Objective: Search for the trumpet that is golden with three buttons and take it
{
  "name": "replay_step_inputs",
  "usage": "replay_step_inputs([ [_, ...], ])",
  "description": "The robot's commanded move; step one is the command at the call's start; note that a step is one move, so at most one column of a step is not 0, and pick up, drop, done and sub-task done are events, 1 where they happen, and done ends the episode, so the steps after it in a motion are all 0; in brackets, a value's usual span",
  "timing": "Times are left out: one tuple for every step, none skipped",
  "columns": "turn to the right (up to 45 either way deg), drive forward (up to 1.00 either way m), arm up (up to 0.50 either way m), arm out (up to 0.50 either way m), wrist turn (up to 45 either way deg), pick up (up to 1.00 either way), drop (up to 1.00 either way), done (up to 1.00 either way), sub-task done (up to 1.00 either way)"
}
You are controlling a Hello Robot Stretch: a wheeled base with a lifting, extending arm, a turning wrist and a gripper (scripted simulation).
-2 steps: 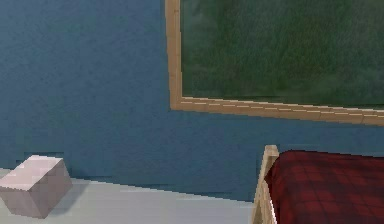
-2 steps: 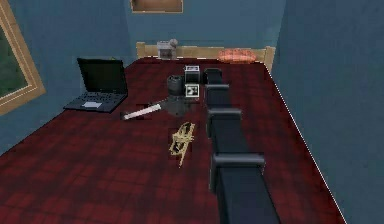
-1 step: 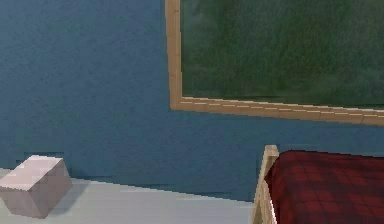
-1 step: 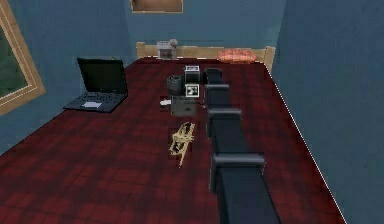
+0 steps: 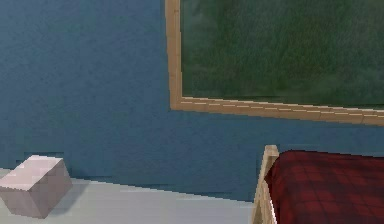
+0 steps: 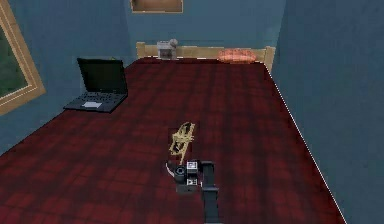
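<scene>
A small golden trumpet [image 6: 183,134] lies on the dark red plaid bed cover [image 6: 230,120], near the middle of the arm side view. Just below it is the gripper [image 6: 176,157], at the far end of the dark arm bar [image 6: 210,198] that rises from the bottom edge. The trumpet rests on the bed right at the gripper's fingers, so I cannot tell whether the gripper holds anything. Whether the fingers touch the trumpet cannot be made out.
An open black laptop [image 6: 98,82] sits on the bed's left side. An orange pillow [image 6: 237,56] and a grey object [image 6: 166,47] lie at the far end. The forward view has a blue wall, a wood-framed green board [image 5: 280,50], a pale box [image 5: 35,185] and the bed's corner post [image 5: 267,185].
</scene>
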Motion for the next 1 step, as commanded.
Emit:
replay_step_inputs([
  [0.0,0.00,0.00,0.00,0.0,1.00,0.00,0.00,0.00],
])
